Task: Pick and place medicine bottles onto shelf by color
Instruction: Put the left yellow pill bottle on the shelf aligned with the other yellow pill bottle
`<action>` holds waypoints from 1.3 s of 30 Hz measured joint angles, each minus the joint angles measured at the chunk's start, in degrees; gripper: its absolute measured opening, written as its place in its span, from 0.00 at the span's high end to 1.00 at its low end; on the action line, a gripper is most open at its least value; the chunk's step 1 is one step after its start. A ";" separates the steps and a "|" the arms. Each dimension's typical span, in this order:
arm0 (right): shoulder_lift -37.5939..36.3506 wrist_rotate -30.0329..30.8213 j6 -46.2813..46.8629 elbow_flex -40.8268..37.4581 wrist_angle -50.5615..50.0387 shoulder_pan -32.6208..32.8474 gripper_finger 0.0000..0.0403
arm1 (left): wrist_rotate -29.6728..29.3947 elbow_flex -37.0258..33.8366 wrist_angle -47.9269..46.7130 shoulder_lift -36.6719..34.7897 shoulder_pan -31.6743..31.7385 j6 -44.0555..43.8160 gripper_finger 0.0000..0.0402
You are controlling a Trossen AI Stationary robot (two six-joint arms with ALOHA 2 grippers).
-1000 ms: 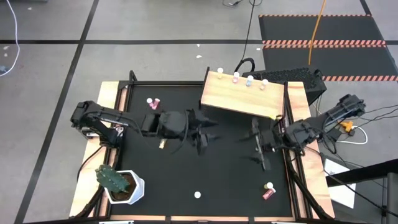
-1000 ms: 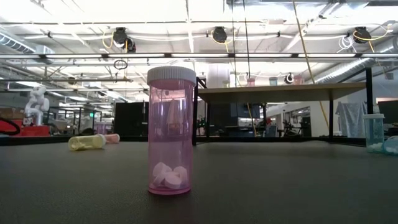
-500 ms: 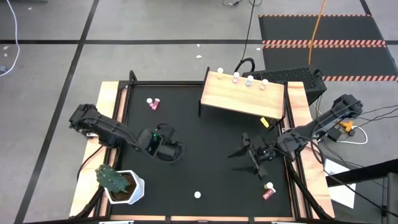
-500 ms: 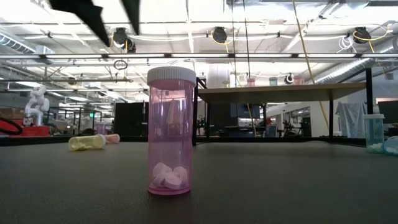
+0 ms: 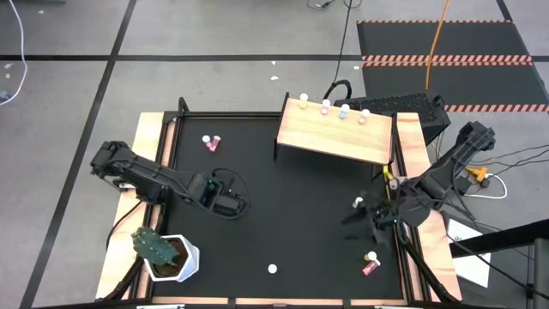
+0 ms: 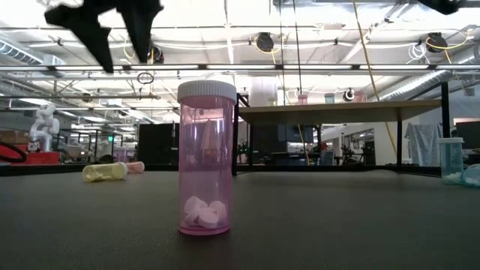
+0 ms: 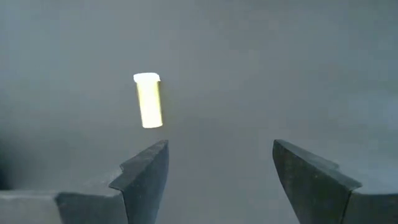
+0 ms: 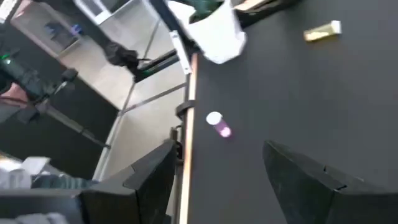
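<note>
fingers of the left gripper (image 7: pixel 221 180) stand apart with nothing between them, and a yellow bottle (image 7: pixel 148 100) lies on its side on the black table (image 7: pixel 298 74) just ahead of one fingertip. right gripper (image 8: pixel 217 180) is open and empty too, hanging near the table's right edge; a pink bottle (image 8: pixel 218 125) stands further ahead of it. shelf (image 5: pixel 336 130) sits behind the right gripper, carrying four small bottles (image 5: pixel 334 108) along its far edge.

grey tiled floor (image 5: pixel 214 26), striped black mat (image 5: pixel 446 43), bright ceiling lights (image 6: pixel 315 11).
</note>
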 joint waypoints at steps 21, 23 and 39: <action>-1.48 9.97 2.70 0.00 -1.07 -10.95 0.42 | 12.58 -32.60 25.33 -4.99 15.19 14.21 0.30; -1.48 9.81 2.71 0.00 -1.07 -12.41 0.42 | 12.91 -34.03 29.87 -4.97 15.51 16.19 0.30; -1.48 4.85 0.31 0.00 -0.63 -22.27 0.42 | 13.01 -39.48 37.58 -5.12 15.68 17.78 0.60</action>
